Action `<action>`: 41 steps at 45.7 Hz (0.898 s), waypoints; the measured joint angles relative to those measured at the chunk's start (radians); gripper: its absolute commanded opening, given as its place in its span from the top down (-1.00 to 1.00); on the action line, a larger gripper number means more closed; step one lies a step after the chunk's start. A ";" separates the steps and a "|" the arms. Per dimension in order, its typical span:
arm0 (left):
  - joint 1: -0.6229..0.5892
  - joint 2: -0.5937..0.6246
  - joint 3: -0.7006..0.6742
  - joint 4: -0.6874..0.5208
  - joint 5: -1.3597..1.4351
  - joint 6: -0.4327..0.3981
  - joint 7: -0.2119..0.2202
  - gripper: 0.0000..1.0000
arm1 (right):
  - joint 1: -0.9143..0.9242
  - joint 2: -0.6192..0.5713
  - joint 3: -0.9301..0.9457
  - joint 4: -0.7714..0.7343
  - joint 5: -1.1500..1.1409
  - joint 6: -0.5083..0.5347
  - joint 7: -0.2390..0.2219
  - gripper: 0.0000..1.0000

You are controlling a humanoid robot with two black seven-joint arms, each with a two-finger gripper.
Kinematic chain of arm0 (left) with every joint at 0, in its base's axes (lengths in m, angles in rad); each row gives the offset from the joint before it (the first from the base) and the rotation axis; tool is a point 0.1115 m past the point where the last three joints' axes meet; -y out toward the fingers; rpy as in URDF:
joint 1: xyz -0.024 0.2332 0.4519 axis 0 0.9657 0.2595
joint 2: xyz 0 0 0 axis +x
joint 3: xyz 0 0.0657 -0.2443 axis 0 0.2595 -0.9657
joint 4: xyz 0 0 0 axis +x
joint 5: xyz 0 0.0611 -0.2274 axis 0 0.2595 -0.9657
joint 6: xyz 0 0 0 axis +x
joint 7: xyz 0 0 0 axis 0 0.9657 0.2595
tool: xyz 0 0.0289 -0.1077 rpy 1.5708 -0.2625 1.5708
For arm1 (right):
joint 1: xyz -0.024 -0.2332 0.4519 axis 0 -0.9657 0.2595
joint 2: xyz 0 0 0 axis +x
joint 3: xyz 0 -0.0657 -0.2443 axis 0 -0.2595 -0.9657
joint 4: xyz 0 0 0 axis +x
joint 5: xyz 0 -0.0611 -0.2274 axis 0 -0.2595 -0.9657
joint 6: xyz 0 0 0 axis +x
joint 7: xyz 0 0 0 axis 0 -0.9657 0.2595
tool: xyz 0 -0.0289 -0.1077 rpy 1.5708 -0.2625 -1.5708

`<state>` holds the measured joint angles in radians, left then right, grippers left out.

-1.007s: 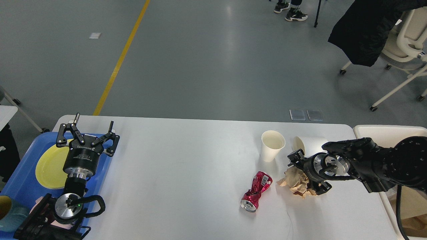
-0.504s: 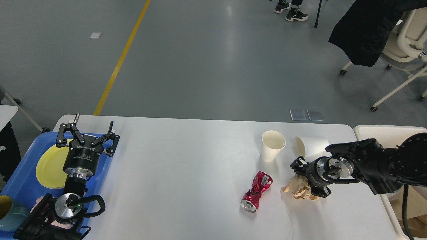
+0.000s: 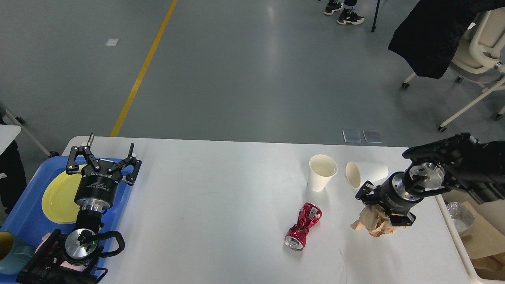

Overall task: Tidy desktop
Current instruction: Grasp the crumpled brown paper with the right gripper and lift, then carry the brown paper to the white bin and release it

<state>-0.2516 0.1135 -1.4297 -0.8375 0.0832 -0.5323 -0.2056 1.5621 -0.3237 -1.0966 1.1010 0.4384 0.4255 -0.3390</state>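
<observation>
The white desktop (image 3: 221, 213) fills the lower view. My right gripper (image 3: 380, 211) is shut on a crumpled brown paper ball (image 3: 373, 223) and holds it just above the desktop near the right edge. A crushed red can (image 3: 303, 231) lies left of it. An upright white paper cup (image 3: 322, 172) stands behind, with a second white cup (image 3: 366, 173) lying on its side next to it. My left gripper (image 3: 101, 159) is open and empty over the blue tray (image 3: 23, 215) at the left.
The blue tray holds a yellow plate (image 3: 59, 199) and a teal and yellow cup (image 3: 10, 252). A cream bin (image 3: 469, 232) with brown paper and a clear plastic cup stands off the desktop's right edge. Chairs and a dark coat are at the back right.
My right gripper closed on the brown paper ball, lifted it and moved it right toward the bin. The left arm has not moved.
</observation>
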 measured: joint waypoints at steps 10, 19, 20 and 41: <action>0.000 0.000 0.000 0.000 0.001 0.000 0.000 -0.93 | 0.404 0.014 -0.198 0.216 -0.017 0.200 0.003 1.00; 0.000 0.000 0.000 0.000 0.001 0.000 0.000 -0.93 | 0.723 0.019 -0.283 0.349 -0.049 0.387 0.006 1.00; 0.000 0.000 0.000 0.000 0.001 0.000 0.000 -0.93 | 0.757 0.019 -0.291 0.360 -0.052 0.411 0.006 1.00; 0.000 0.000 0.000 0.000 0.000 0.000 0.000 -0.93 | 0.866 0.015 -0.425 0.395 -0.161 0.476 0.179 1.00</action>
<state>-0.2516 0.1135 -1.4297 -0.8376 0.0833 -0.5323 -0.2056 2.4279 -0.3083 -1.5219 1.4957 0.2775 0.9019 -0.1595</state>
